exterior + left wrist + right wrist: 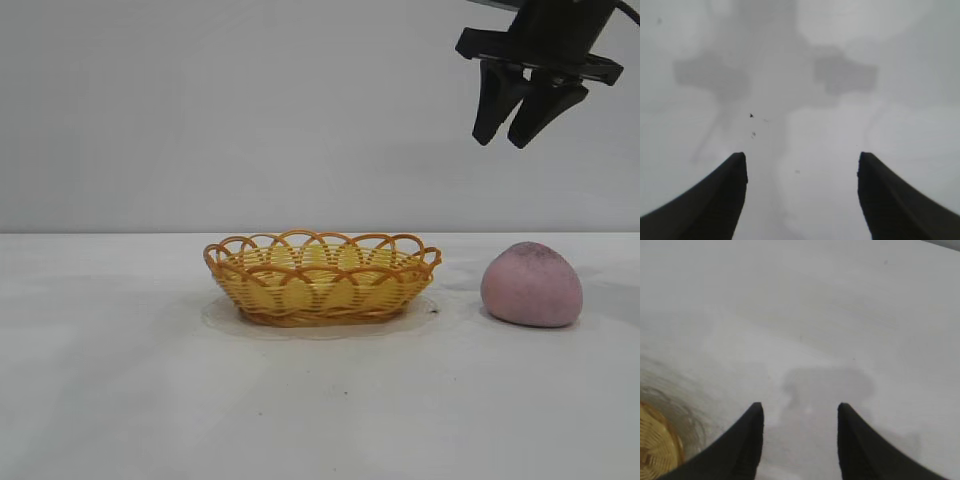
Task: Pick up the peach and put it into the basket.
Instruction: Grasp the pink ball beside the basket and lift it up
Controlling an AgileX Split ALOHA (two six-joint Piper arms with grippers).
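Observation:
The pink-mauve peach (pixel 532 284) lies on the white table at the right. The yellow-orange wicker basket (pixel 322 276) stands in the middle, empty, to the left of the peach. My right gripper (pixel 503 142) hangs high above the table, above the left half of the peach in the exterior view. It is open and empty in the right wrist view (pixel 800 407), where a bit of the basket (pixel 657 445) shows at the edge. The peach is out of that view. My left gripper (pixel 802 157) is open and empty over bare table; it is out of the exterior view.
The white table (pixel 150 400) stretches around the basket, with a plain grey wall behind. The left wrist view shows only table surface and the gripper's shadow (pixel 775 75).

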